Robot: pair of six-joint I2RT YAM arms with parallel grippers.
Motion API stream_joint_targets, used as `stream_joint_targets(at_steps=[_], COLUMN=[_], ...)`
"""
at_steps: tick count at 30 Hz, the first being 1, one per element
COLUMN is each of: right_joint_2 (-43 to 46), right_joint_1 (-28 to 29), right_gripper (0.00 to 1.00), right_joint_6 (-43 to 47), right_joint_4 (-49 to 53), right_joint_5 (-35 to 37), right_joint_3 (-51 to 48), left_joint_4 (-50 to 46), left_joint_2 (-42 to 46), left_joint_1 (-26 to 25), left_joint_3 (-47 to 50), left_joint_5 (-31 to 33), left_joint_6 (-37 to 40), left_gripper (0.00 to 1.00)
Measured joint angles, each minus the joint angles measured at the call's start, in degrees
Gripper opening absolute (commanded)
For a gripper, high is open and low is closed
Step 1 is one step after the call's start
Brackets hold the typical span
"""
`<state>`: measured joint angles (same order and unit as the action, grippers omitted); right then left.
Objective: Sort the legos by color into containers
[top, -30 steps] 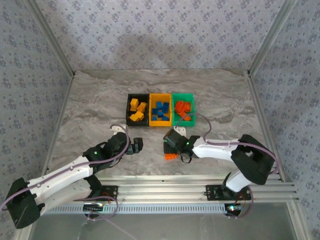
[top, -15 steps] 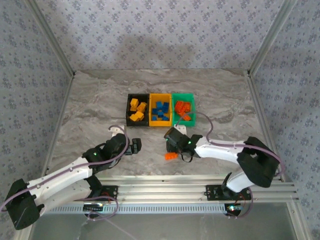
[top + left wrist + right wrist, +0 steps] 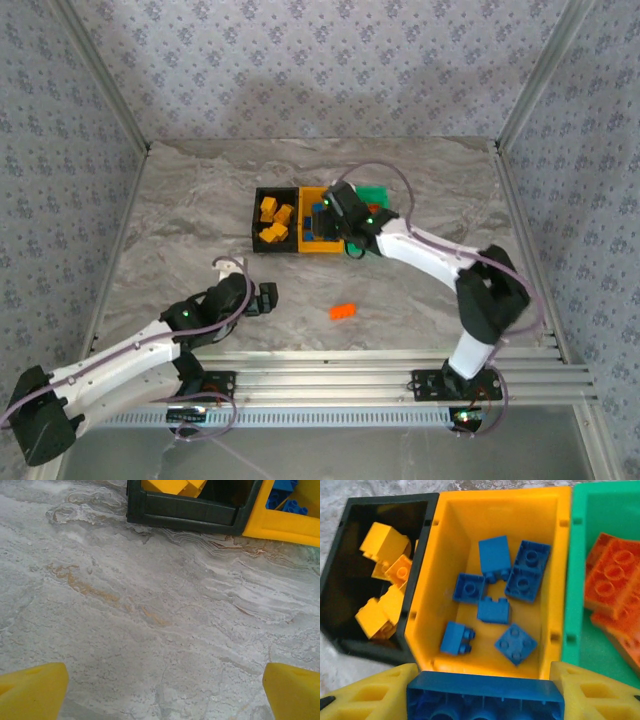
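One blue lego (image 3: 485, 697) in right claw (image 3: 486, 686), orange lego (image 3: 343, 311)

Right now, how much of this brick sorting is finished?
Nearly done. The yellow bricks sit in the black bin, blue bricks in the yellow bin, red-orange bricks in the green bin. The right gripper holds a blue brick above the yellow bin. Remaining: one red-orange brick on the table; the left gripper is open and empty.

Top view: green bin (image 3: 377, 192) — mostly covered by the right arm (image 3: 420, 250). Right wrist: blue brick (image 3: 485, 696) cut by the bottom edge. Left wrist: black bin (image 3: 185, 514), yellow-orange bin (image 3: 287, 526) — cut by the top edge.
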<state>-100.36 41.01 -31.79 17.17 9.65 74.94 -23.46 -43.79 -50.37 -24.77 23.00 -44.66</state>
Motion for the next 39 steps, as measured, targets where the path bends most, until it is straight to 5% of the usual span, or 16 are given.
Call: stream_joint_targets(at_steps=[3,6,8,16,26,39], right_joint_2=[-7.69,-12.74,-13.55,-6.62,18.18,15.93], right_joint_1=[-1.44,-2.23,-2.32,-0.96,10.27,20.37], right_gripper=[0.59,0.83,0.88,0.94,1.0,1.0], right_joint_6=[1.33,1.99,2.54,3.37,-0.44,-9.53], right_joint_4=[1.16,2.27,2.62,3.74,3.67,7.28], right_joint_5=[-0.9,-1.51,-1.73,-1.18,1.57,1.68], right_joint_3=[7.06,11.69,13.14,8.5,-16.61,-28.2], left_joint_4=[-1.97,-3.5,-4.35,-6.73,-6.82,-5.99], left_joint_2=[2.23,4.74,6.1,7.76,7.74,6.45], left_joint_1=[0.11,0.11,0.11,0.11,0.94,3.17], left_joint_3=[0.0,0.0,0.0,-0.02,-0.02,0.42], left_joint_5=[0.24,0.44,0.63,1.29,2.38,1.66], left_joint_6=[-0.02,-0.02,-0.04,-0.28,-0.92,-1.55], left_gripper=[1.0,1.0,1.0,1.0,1.0,1.0])
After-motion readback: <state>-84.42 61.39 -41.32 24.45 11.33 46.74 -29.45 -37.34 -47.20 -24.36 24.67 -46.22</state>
